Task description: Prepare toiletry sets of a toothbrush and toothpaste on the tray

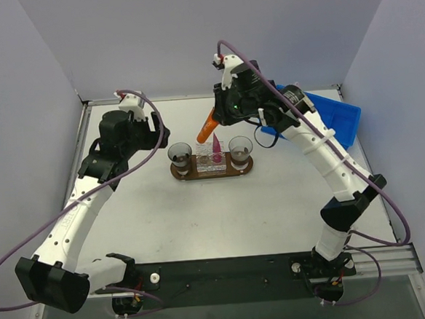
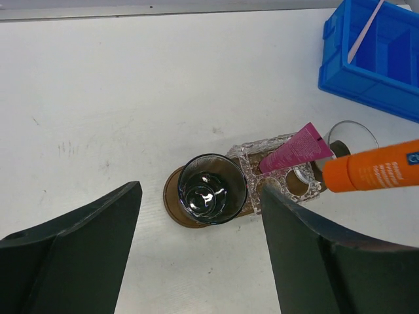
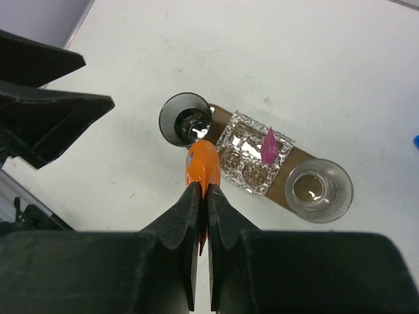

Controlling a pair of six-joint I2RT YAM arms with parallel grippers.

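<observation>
The dark-brown tray point(image 1: 199, 176) lies mid-table, carrying two glasses and a clear holder point(image 1: 208, 163). The magenta toothpaste tube point(image 1: 217, 149) stands tilted in the holder, as the left wrist view point(image 2: 298, 146) and the right wrist view point(image 3: 269, 145) also show. My right gripper point(image 1: 220, 116) is shut on the orange toothpaste tube point(image 3: 203, 163) and holds it in the air above the tray's left part, beside the dark glass point(image 3: 186, 119). My left gripper point(image 2: 200, 190) is open and empty, above the tray's left end point(image 2: 171, 196). A pale thin toothbrush point(image 2: 365, 29) lies in the blue bin.
The blue plastic bin point(image 1: 334, 118) sits at the back right, behind the right arm. A dark glass point(image 1: 180, 155) and a clear glass point(image 1: 240, 148) stand on the tray's two ends. Purple walls enclose the table.
</observation>
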